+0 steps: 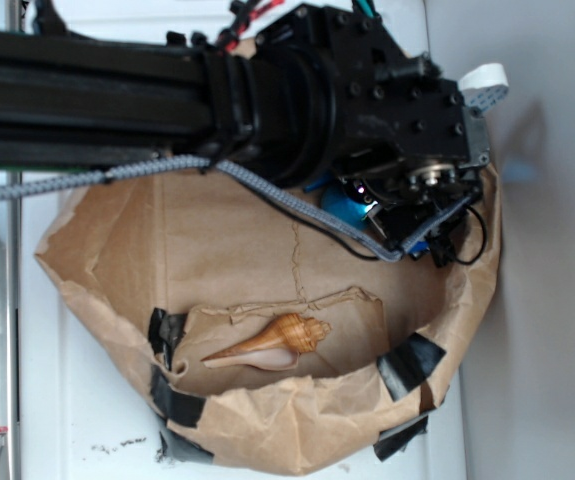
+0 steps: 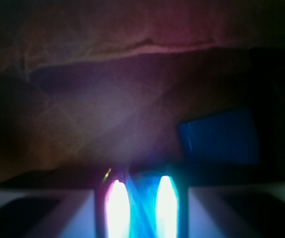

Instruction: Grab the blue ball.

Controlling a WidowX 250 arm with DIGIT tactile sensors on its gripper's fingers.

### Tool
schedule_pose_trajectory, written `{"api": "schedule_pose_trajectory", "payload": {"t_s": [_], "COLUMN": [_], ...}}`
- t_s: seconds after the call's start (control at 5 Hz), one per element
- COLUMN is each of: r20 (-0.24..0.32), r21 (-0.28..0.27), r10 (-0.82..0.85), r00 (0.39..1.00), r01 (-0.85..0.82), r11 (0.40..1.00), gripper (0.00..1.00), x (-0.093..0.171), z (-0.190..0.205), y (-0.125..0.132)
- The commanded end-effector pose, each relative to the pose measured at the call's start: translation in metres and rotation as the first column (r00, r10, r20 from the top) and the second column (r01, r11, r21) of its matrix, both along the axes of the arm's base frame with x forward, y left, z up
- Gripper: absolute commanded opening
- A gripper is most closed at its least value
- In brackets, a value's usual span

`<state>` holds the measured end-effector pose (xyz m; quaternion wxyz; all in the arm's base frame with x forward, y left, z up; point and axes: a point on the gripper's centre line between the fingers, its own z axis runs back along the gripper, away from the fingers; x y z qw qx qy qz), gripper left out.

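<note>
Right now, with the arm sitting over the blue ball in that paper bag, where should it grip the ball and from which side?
Grip the blue ball across its widest middle, coming straight down from above. It is round, so no side is better, but the arm covers most of it and the paper bag's raised walls block a sideways approach. The blue block lies close by, so keep the fingers clear of it.

A white worktop (image 1: 77, 420) carries a crumpled brown paper nest (image 1: 227, 260) (patched with black tape (image 1: 412, 362)); a pale grey wall (image 1: 552, 300) stands alongside, evenly lit
</note>
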<state>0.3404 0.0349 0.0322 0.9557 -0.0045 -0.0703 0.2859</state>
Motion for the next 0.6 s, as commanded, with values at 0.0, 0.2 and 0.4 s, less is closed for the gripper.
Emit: {"api": "schedule_pose_trajectory", "payload": {"t_s": [0.0, 0.2, 0.4], "r20": [0.087, 0.139, 0.167], "r21": [-0.075, -0.127, -0.132], "r10": [-0.072, -0.097, -0.097], "r00": [0.994, 0.985, 0.981], "r01": [0.078, 0.115, 0.120], "r11": [0.994, 0.985, 0.984], "gripper": [0.00, 0.00, 0.00], "x": [-0.013, -0.030, -0.048], "z": [0.037, 0.066, 0.086], "y": [0.000, 0.003, 0.008]}}
